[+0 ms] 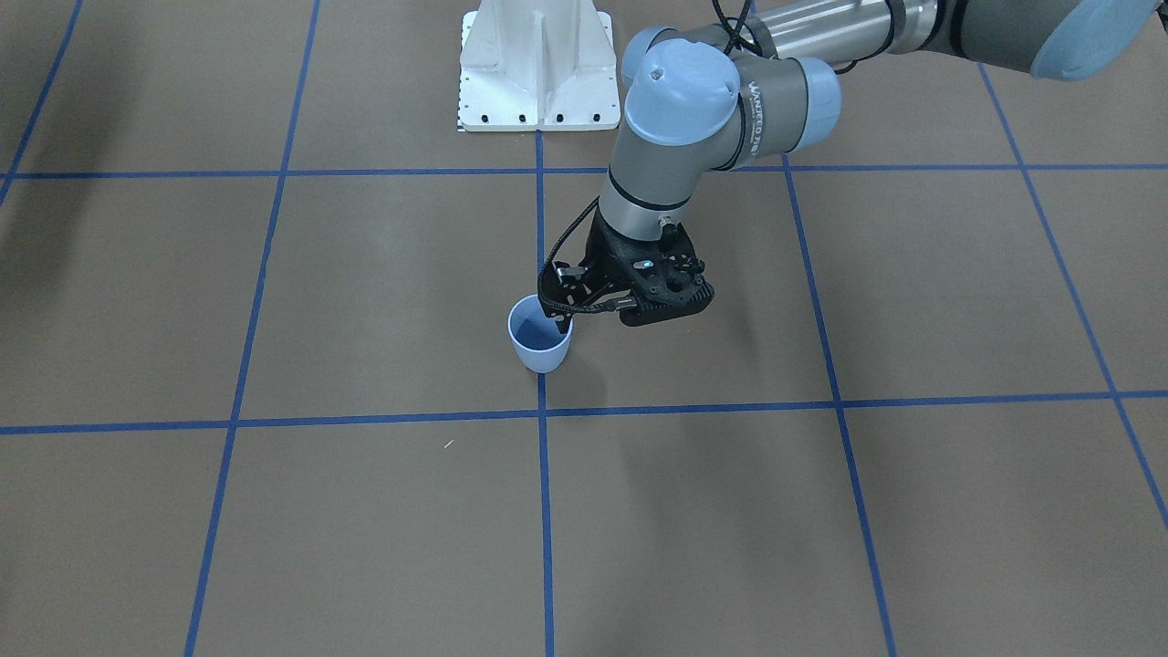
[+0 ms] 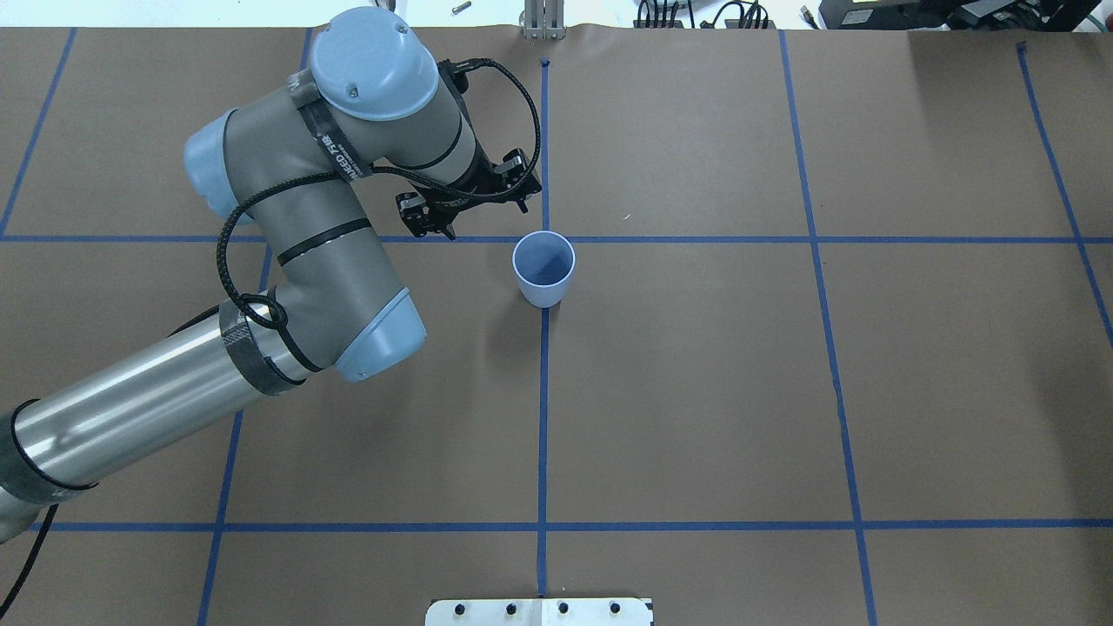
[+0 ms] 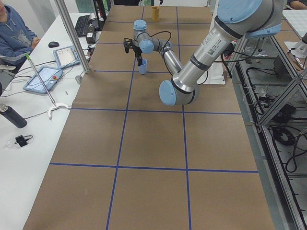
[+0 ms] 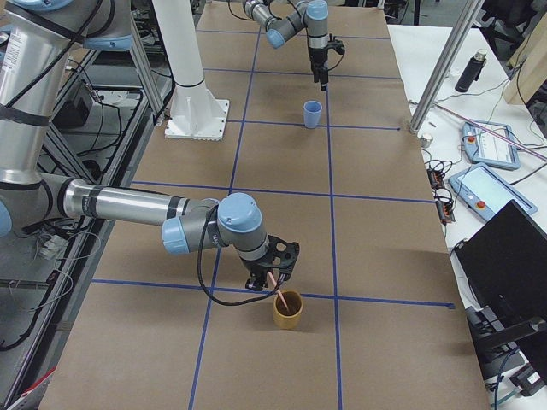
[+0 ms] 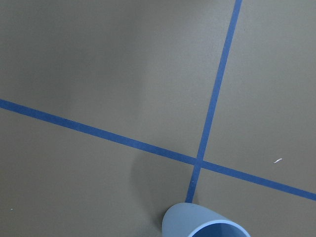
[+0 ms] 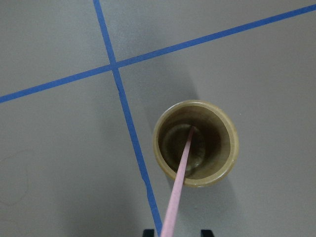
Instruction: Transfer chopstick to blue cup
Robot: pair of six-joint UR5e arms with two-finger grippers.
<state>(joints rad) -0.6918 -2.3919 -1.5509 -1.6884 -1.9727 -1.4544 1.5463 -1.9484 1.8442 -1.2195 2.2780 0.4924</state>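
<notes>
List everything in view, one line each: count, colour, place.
blue cup: one, light blue, upright mid-table on a tape line by a crossing, empty.
brown cup: one, ochre, upright toward the table's end on the robot's right.
chopstick: one, pink, leaning in the brown cup.
table: one, brown paper with a blue tape grid.
mount plate: one, white, at the robot's side of the table.
tablets: two, blue-edged, on the side desk.
bottle: one, dark, same desk.
person: one, blue hoodie, at that desk.
left gripper: one, black, beside the blue cup; jaws unclear.
right gripper: one, black, above the brown cup, fingers apart either side of the chopstick.
</notes>
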